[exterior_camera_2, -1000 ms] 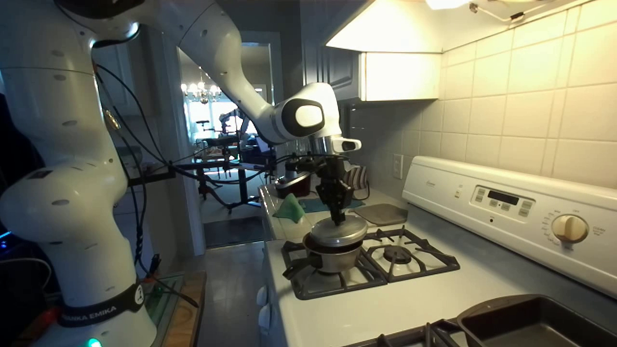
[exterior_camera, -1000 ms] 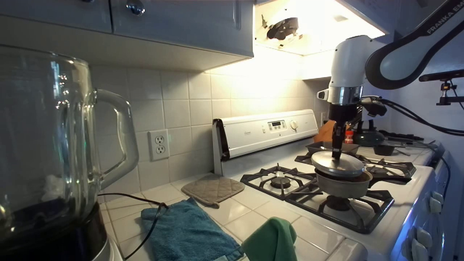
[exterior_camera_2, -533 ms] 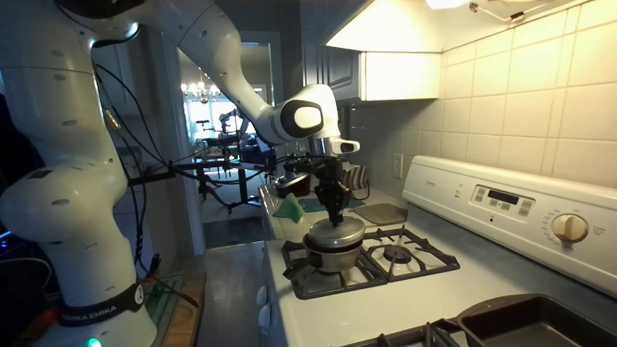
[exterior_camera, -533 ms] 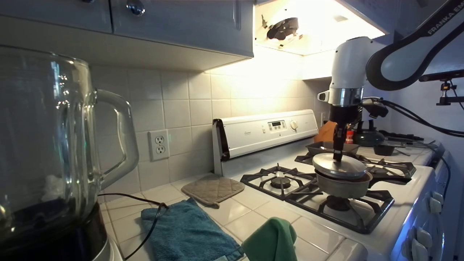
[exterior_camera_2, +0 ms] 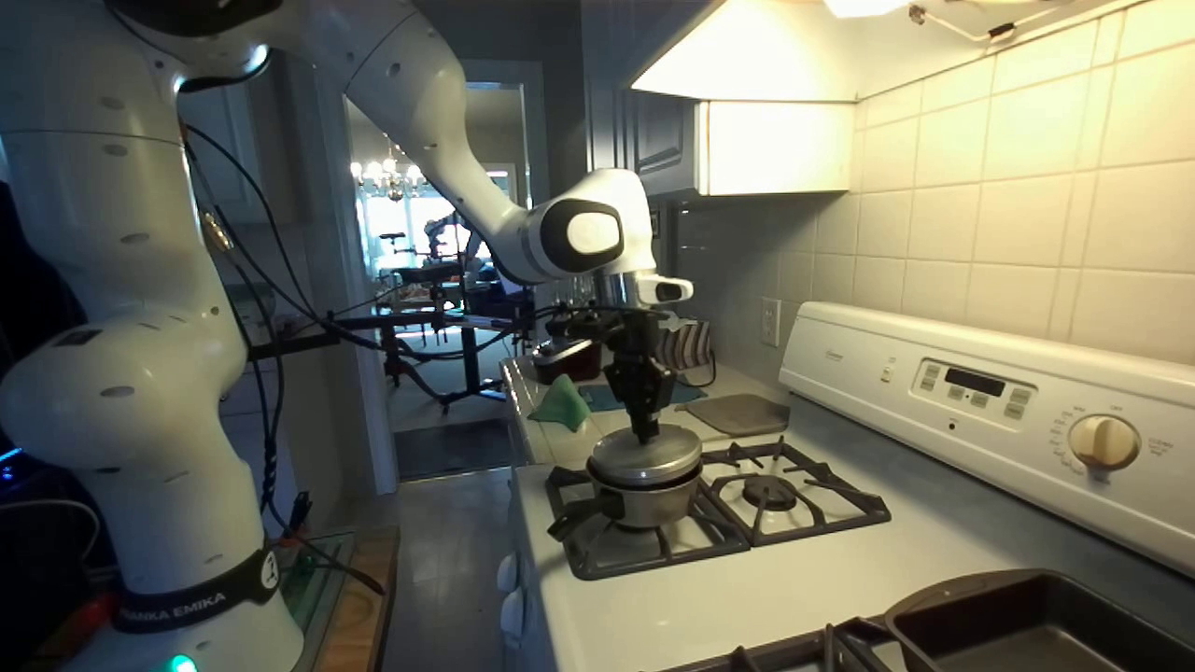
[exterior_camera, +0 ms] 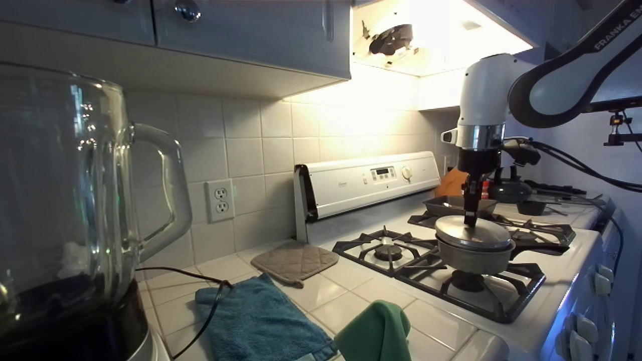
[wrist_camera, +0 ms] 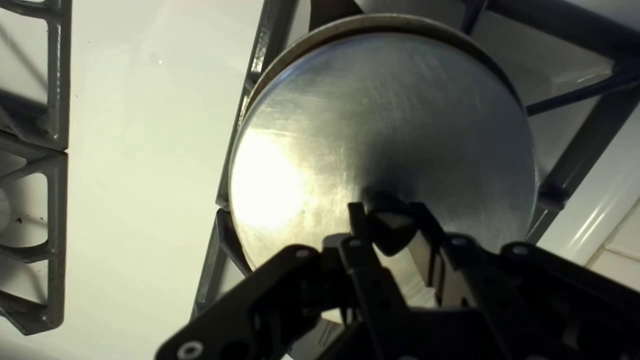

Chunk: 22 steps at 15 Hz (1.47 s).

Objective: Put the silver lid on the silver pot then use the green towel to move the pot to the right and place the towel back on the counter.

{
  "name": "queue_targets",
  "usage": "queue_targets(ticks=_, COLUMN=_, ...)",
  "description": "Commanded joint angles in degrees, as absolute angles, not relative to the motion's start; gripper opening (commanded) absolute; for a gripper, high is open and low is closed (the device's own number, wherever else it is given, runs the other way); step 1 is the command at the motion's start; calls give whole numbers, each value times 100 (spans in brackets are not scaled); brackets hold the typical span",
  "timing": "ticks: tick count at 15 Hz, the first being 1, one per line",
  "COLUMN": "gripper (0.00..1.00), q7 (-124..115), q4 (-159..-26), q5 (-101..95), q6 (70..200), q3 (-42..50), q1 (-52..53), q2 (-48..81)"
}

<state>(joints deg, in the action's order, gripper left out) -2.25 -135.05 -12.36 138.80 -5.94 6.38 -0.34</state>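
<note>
1. Silver lid and our claw are low over the silver pot below.
2. Jaws nearly closed, we are gripping its knob.
3. We are likely finishing the covering step.

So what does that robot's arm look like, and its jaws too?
The arm is glossy white, rounded and black-trimmed, with a shiny silver collar near the end. Black cables run alongside it. A dark band low on it carries pale FRANKA EMIKA lettering. In the wrist view, the jaws are black and jointed, with round grey pivots.
</note>
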Motion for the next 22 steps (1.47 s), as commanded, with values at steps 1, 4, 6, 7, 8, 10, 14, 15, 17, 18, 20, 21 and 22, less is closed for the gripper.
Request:
queue_targets(ticks=1, gripper=6, q7=-202, q4=-13593, q5=-1092, q6=13996, q3=-613, q1=639, q2=-73)
queue_targets(ticks=4, gripper=6, q7=-190, q4=-13574, q5=-1085, q6=13978, q3=-614, q1=640, q2=-34)
queue_targets(ticks=6, gripper=6, q7=-189, q4=-13572, q5=-1081, q6=13981, q3=-616, q1=643, q2=-9)
queue_targets(ticks=7, gripper=6, q7=-186, q4=-13569, q5=-1077, q6=13980, q3=-617, q1=643, q2=1)
queue_targets(ticks=8, gripper=6, q7=-182, q4=-13565, q5=-1072, q6=13976, q3=-618, q1=644, q2=17)
queue_targets(ticks=10, gripper=15, q7=-184, q4=-13563, q5=-1065, q6=13972, q3=-618, q1=645, q2=25)
queue_targets(ticks=14, gripper=64, q7=-302, q4=-13540, q5=-1163, q6=13891, q3=-628, q1=657, q2=24)
queue_targets(ticks=15, gripper=70, q7=-333, q4=-13546, q5=-1175, q6=13896, q3=-648, q1=678, q2=-19)
queue_targets(ticks=17, gripper=84, q7=-414, q4=-13539, q5=-1232, q6=13867, q3=-723, q1=757, q2=-108)
queue_targets(ticks=18, gripper=92, q7=-411, q4=-13523, q5=-1234, q6=13865, q3=-793, q1=829, q2=-151)
queue_targets(ticks=20, gripper=99, q7=-449, q4=-13438, q5=-1299, q6=13847, q3=-1019, q1=1027, q2=-197)
queue_targets(ticks=21, gripper=100, q7=-392, q4=-13366, q5=-1324, q6=13840, q3=-1163, q1=1155, q2=-158)
queue_targets(ticks=22, gripper=100, q7=-317, q4=-13271, q5=-1329, q6=13843, q3=-1324, q1=1302, q2=-70)
